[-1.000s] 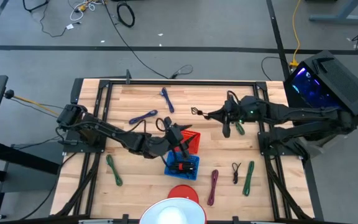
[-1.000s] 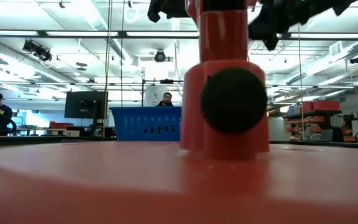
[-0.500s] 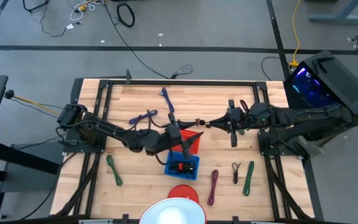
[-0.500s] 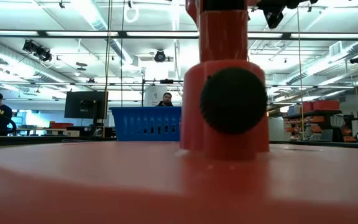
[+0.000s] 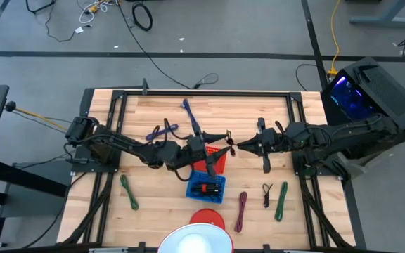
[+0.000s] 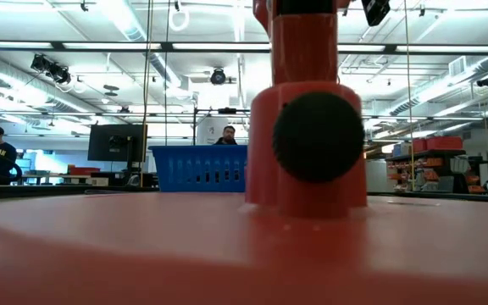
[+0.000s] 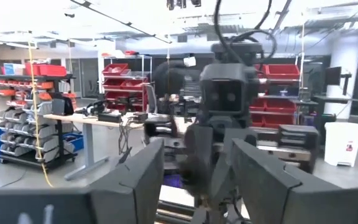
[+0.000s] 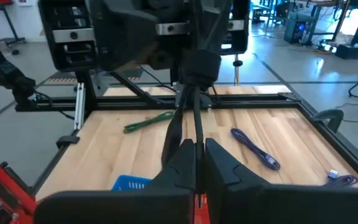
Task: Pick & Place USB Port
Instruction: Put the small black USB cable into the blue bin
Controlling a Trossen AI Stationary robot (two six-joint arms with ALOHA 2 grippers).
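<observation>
While cables fill it, blue basket (image 5: 206,187) sits.

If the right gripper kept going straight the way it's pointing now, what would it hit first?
Most likely the left gripper. The right gripper, shut on a black cable, points across the table's middle at it, and the cable runs straight between them. The remaining gap is hard to judge.

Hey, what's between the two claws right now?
A black cable stretches between the left claw and right claw, above the red bin; the high view shows it.
</observation>
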